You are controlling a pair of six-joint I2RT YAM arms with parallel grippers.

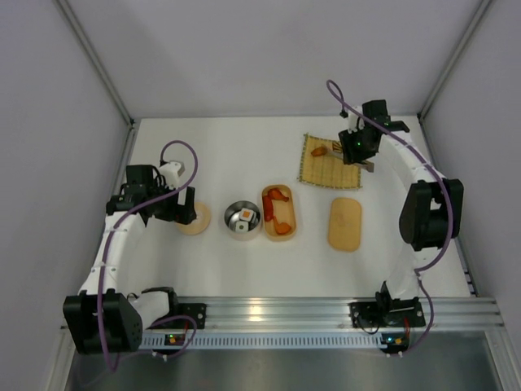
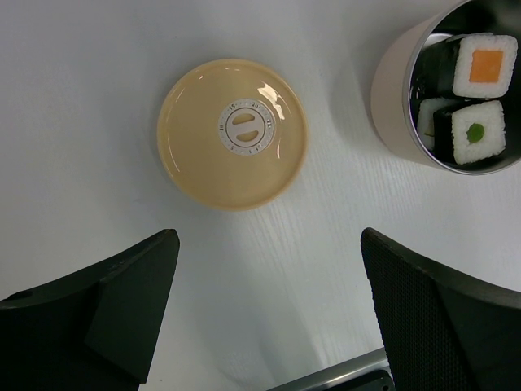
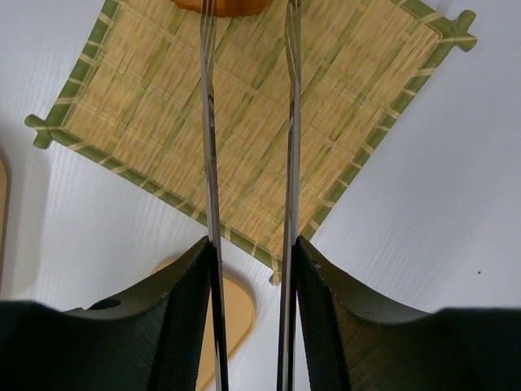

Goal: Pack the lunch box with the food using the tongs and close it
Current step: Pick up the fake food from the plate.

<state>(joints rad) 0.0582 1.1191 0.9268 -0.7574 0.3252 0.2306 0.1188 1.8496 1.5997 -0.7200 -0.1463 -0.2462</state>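
Two springy tongs (image 3: 210, 163) arms sit clamped in our right gripper (image 3: 254, 246), left gripper (image 2: 269, 244) agape; the shrimp (image 3: 220, 6) near the mat (image 3: 350, 98)'s corner looks light, slick: pinch mid-body.

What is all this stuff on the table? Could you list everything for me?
lunch box: one, orange-tan oval, centre, open
shrimp pieces: orange, inside the lunch box, count unclear
oval lid: one, orange-tan, right of the box
steel bowl: one, silver, left of the box
sushi rolls: at least two, black-rimmed, in the bowl
round lid: one, tan, left of the bowl
bamboo mat: one, straw-green, far right
orange food piece: one, on the mat
tongs: one, grey
left fingers: black, open
right fingers: black, gripping the tongs
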